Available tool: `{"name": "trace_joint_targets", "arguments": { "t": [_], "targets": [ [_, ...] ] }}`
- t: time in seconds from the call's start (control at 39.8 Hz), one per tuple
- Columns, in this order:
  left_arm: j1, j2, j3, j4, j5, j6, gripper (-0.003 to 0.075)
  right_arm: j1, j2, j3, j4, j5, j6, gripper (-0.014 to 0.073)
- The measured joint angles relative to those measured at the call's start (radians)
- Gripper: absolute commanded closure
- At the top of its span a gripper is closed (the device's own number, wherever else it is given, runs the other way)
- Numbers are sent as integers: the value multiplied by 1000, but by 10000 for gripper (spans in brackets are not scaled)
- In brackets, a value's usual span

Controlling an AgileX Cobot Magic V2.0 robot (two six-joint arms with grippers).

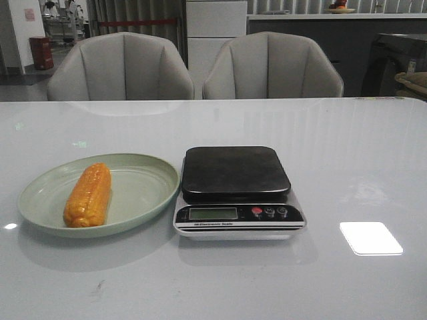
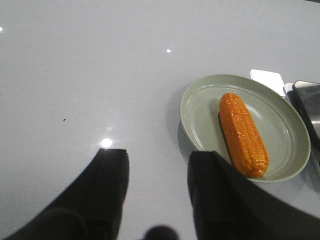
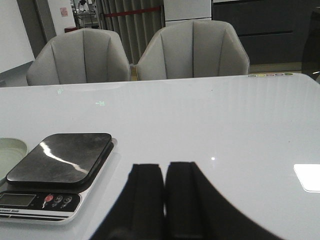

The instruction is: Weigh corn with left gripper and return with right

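Observation:
The orange-yellow corn [image 1: 88, 195] lies in a pale green plate [image 1: 143, 193] to the left of the scale [image 1: 235, 190]. The scale has a bare black platform [image 1: 233, 171] and a small display. In the left wrist view the corn [image 2: 242, 133] lies in the plate [image 2: 200, 107], just beyond and beside my left gripper [image 2: 158, 156], which is open and empty over the bare table. My right gripper [image 3: 164, 167] is shut and empty, high over the table to the right of the scale [image 3: 60, 167]. Neither gripper shows in the front view.
Two grey chairs [image 1: 120, 67] [image 1: 272, 65] stand behind the far edge of the white table [image 1: 347, 153]. A bright light patch [image 1: 370, 237] lies on the table right of the scale.

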Motion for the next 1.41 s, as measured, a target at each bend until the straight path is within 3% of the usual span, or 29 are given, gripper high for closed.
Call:
{"name": "trace_joint_targets", "arguments": {
  "t": [0.15,0.43,0.78,1.03,1.41],
  "targets": [
    [-16,53,-44,24,12,0,188,0,0,0,0,0,0,435],
    [-157,271,-206,69,75,0,186,0,0,0,0,0,0,435],
    [-293,717,-392,33,72,-2,186,0,0,0,0,0,0,435],
    [-337,982,-505,-27,36,-3,186,0,0,0,0,0,0,435],
    [-343,1211,-596,-86,16,-3,186,0,0,0,0,0,0,435]
  ]
}}
